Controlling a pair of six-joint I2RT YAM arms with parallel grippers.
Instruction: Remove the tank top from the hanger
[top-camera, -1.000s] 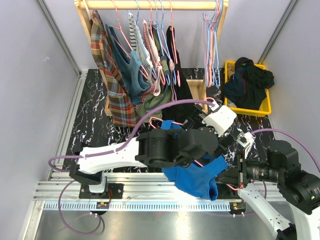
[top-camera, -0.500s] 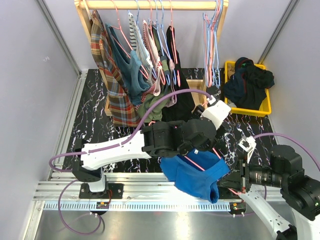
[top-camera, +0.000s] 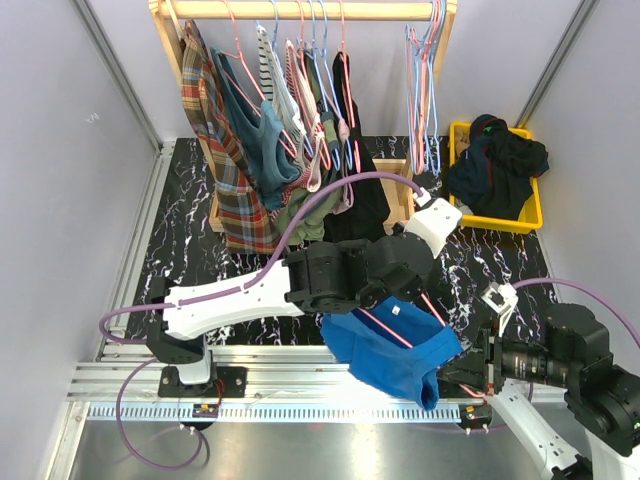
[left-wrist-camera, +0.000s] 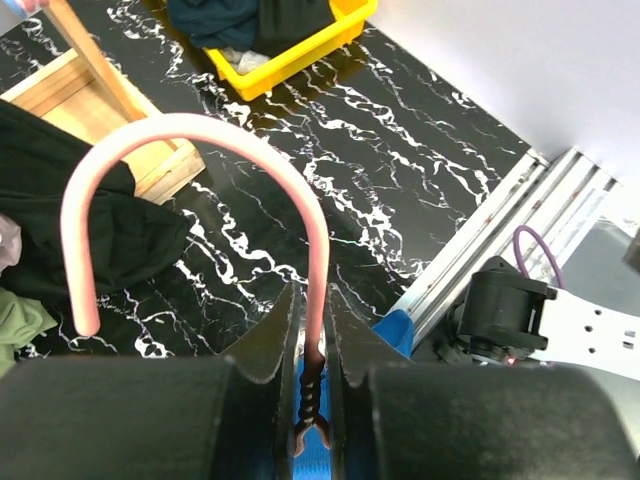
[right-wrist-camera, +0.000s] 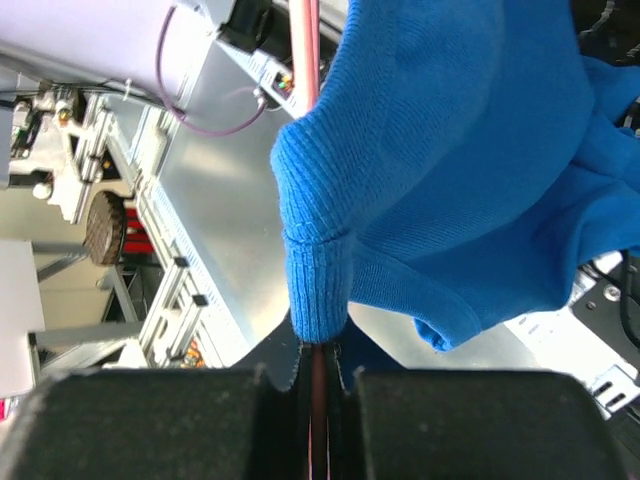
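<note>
**Left jaws close on hanger neck; tank top still on**

Left gripper (left-wrist-camera: 308, 322) has gone from wide open a second ago to pinched on the twisted neck of the pink hanger (left-wrist-camera: 190, 130), just below the hook. The right arm has also pulled back toward the near right corner, dragging the load slightly that way. The right gripper (right-wrist-camera: 318, 368) is clamped tight on one arm of the hanger. A ribbed strap of the blue tank top (right-wrist-camera: 470, 130) bunches right at its fingertips; whether fabric is also caught cannot be told.

In the top view the tank top (top-camera: 395, 352) hangs between the two arms over the near edge of the table (top-camera: 180, 250), well apart from the clothes rack (top-camera: 300, 10) and the yellow bin (top-camera: 457, 135).

Progress, as a judgement:
- **Done:** the hanger is off the rack and held at two places.
- **Not done:** the garment is still threaded on it, with the pink bar showing across the blue cloth.
- **Left:** slide at least one strap off the hanger end, pull the top free, and drop it, probably in the bin.

Roughly the middle of the task.
</note>
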